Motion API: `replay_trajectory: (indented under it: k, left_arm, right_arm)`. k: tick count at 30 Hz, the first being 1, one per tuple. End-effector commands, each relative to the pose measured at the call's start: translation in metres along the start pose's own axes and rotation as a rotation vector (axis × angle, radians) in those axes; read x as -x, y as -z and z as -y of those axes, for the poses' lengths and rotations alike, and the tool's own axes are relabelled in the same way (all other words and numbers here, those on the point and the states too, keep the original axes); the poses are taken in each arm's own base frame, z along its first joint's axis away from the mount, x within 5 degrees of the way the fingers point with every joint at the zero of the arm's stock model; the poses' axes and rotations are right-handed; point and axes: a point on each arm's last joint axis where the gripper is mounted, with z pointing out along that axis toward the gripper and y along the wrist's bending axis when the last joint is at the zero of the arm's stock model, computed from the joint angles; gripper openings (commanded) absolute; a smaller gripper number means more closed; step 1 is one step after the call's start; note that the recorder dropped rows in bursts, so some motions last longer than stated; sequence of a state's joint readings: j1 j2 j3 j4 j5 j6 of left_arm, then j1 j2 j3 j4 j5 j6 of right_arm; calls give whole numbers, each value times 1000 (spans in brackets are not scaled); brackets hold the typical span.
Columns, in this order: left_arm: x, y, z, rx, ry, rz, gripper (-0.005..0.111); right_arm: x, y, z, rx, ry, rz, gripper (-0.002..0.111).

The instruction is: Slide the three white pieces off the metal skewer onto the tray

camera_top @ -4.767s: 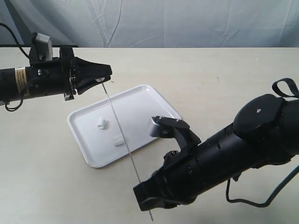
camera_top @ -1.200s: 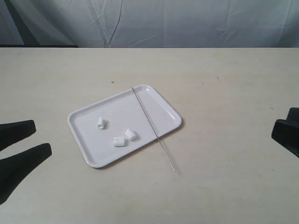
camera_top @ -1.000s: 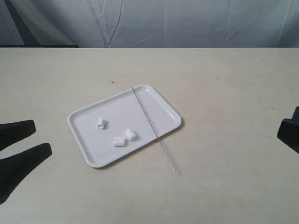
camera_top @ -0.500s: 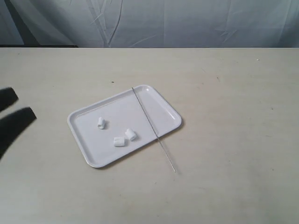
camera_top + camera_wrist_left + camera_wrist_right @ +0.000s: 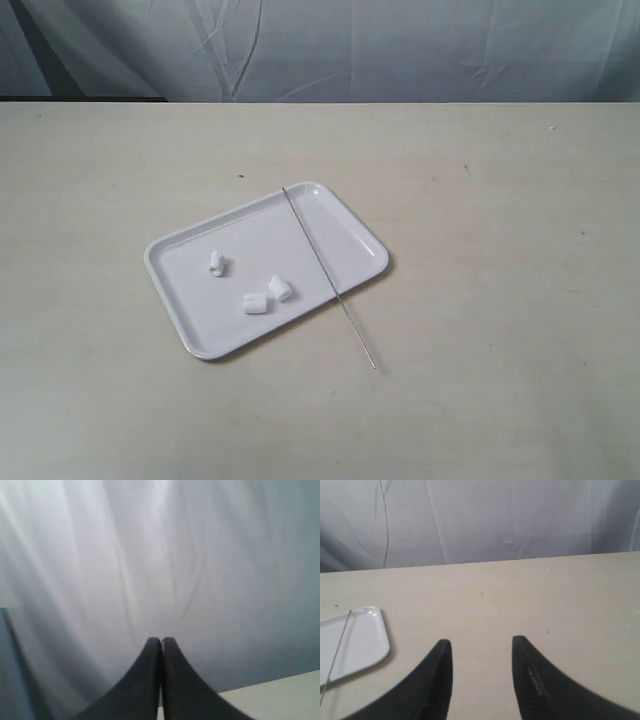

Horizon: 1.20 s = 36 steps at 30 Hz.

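Note:
The white tray point(image 5: 330, 215) lies mid-table with three white pieces loose on it: one point(image 5: 216, 263) to the left, two point(image 5: 255, 302) point(image 5: 280, 288) close together near its front rim. The metal skewer point(image 5: 325, 273) is bare and lies across the tray's right part, its near end out on the table. Neither arm shows in the exterior view. My left gripper point(image 5: 161, 640) is shut on nothing and faces the backdrop. My right gripper point(image 5: 481, 642) is open and empty above the table, with the tray's corner point(image 5: 370, 635) and the skewer point(image 5: 339, 645) off to one side.
A grey cloth backdrop point(image 5: 330, 45) hangs behind the beige table point(image 5: 500, 300). A few small dark specks point(image 5: 240, 177) dot the tabletop.
Both arms have drawn back out of the exterior view, the left one last. Earlier they held the skewer over the tray; it now lies across the tray with all three pieces off it.

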<state>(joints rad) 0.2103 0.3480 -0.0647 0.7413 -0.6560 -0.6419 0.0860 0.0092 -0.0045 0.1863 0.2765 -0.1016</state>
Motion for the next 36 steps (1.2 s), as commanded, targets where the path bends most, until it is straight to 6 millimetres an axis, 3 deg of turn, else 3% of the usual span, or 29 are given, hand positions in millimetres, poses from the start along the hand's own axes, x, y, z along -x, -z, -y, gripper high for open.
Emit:
replay_trajectory:
  k: [1, 5, 11, 18, 23, 36]
  left_arm:
    - [-17, 14, -18, 235, -120, -170, 0]
    - [-31, 29, -20, 298, -75, -289, 0]
    - [-37, 44, -15, 288, -10, -284, 0]
    - [-42, 45, -12, 274, 83, -330, 0]
    - [-53, 48, -7, 215, 68, -465, 0]
    - [-53, 48, -8, 239, 110, -459, 0]
  right_arm:
    - [-3, 0, 3, -33, 43, -19, 38]
    - [-4, 0, 2, 2, 51, -26, 38]
    - [-4, 0, 2, 2, 91, -35, 38]
    - [-6, 1, 5, -54, 79, -53, 38]
    - [-9, 1, 6, -58, 78, -80, 38]
    - [-9, 1, 6, -64, 104, -81, 38]
